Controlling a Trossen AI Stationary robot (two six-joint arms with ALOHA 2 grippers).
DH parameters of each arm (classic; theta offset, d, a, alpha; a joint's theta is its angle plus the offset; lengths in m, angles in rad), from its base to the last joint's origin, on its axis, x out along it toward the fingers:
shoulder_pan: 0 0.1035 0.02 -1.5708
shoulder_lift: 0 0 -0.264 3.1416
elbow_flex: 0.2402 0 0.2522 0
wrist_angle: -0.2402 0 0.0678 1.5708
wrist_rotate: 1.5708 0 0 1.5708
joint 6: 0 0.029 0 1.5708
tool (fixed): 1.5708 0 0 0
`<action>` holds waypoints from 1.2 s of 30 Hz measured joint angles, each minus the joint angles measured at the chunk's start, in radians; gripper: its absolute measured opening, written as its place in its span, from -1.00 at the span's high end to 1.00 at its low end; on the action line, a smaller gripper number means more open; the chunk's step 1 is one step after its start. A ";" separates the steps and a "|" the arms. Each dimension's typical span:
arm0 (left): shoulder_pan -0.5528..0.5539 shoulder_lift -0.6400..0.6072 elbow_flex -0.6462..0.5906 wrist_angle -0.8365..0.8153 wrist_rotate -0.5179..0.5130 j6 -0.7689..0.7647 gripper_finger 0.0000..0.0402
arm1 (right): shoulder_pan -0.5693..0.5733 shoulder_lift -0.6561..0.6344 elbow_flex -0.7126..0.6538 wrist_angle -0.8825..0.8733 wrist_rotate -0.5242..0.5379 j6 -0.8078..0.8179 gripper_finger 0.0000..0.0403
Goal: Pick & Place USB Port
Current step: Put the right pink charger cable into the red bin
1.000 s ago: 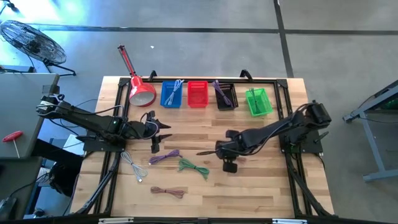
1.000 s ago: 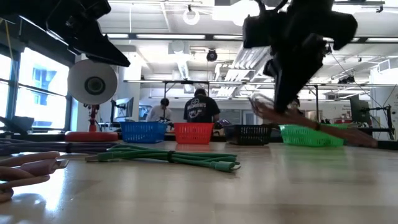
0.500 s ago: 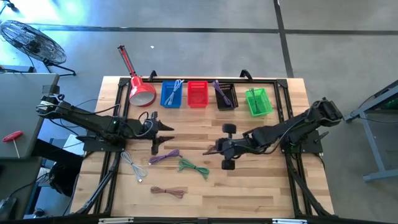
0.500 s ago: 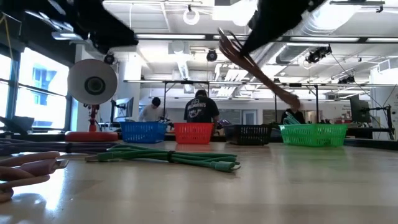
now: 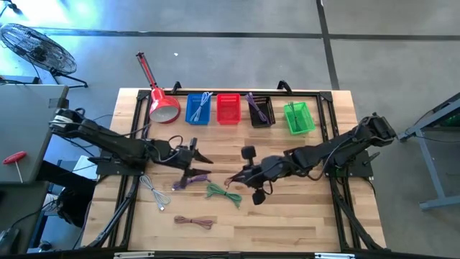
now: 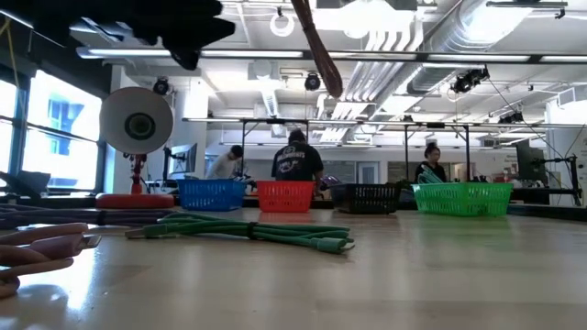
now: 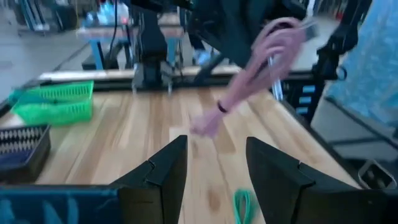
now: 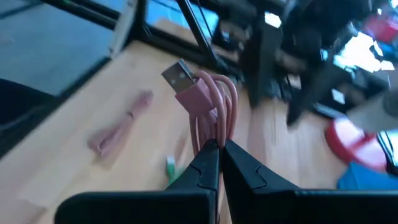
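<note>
While it hangs above the middle of the table, a pink USB cable (image 8: 208, 106), coiled into a bundle, is clamped between the closed fingers of the right gripper (image 8: 219, 149). Its metal plug points away from the fingers, and it touches nothing else. From above, the right gripper (image 5: 244, 176) sits near the table's center, just beside a green cable (image 5: 223, 193) lying on the wood. A purple cable (image 5: 188, 180), a white cable (image 5: 154, 193) and a brown cable (image 5: 194, 222) also lie loose on the table (image 5: 302, 223). The left gripper (image 5: 195, 156) hovers nearby with its 2 fingers apart and nothing between them. Along the far edge stand 4 small baskets: blue (image 5: 198, 109), red (image 5: 228, 108), black (image 5: 260, 111) and green (image 5: 298, 117). A red lamp (image 5: 162, 103) lies beside the blue basket.
</note>
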 joint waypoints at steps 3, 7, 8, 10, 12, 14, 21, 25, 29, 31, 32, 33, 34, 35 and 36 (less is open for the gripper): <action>0.000 0.085 0.000 0.130 0.000 0.009 0.21 | -0.001 0.000 0.000 0.033 -0.029 -0.041 1.00; 0.000 0.171 0.013 0.238 0.004 0.027 0.21 | -0.001 0.000 0.000 0.040 -0.021 -0.059 1.00; 0.000 0.188 0.026 0.238 0.013 0.026 0.21 | -0.001 0.000 0.000 0.041 -0.019 -0.064 1.00; 0.000 0.214 0.047 0.229 0.041 0.026 0.21 | -0.001 0.000 0.000 0.046 -0.019 -0.070 1.00; 0.000 0.252 0.076 0.229 0.087 0.018 0.21 | -0.001 0.000 0.000 0.047 -0.019 -0.072 1.00; 0.000 0.284 0.104 0.222 0.133 0.015 0.21 | -0.006 0.001 0.000 0.049 -0.020 -0.071 1.00; 0.000 0.376 0.200 0.182 0.114 0.023 0.21 | -0.030 0.001 0.000 0.047 -0.039 -0.050 1.00; 0.000 0.400 0.222 0.149 0.063 0.026 0.21 | -0.034 0.001 0.000 0.047 -0.042 -0.046 1.00; 0.000 0.404 0.222 0.159 -0.024 0.034 0.21 | -0.034 0.001 0.000 0.047 -0.049 -0.046 1.00; 0.000 0.404 0.222 0.164 -0.057 0.037 0.21 | -0.034 0.001 0.000 0.047 -0.054 -0.046 1.00; 0.000 0.404 0.222 0.172 -0.058 0.037 0.21 | -0.034 0.001 0.000 0.050 -0.055 -0.046 1.00; 0.000 0.404 0.222 0.181 -0.056 0.038 0.21 | -0.034 0.001 0.000 0.053 -0.055 -0.046 1.00; 0.000 0.404 0.222 0.187 -0.046 0.045 0.21 | -0.034 0.001 0.000 0.054 -0.055 -0.046 1.00; 0.000 0.404 0.222 0.193 -0.038 0.050 0.21 | -0.034 0.001 0.000 0.054 -0.055 -0.046 1.00; 0.000 0.404 0.222 0.199 -0.038 0.052 0.21 | -0.034 0.001 0.000 0.053 -0.056 -0.046 1.00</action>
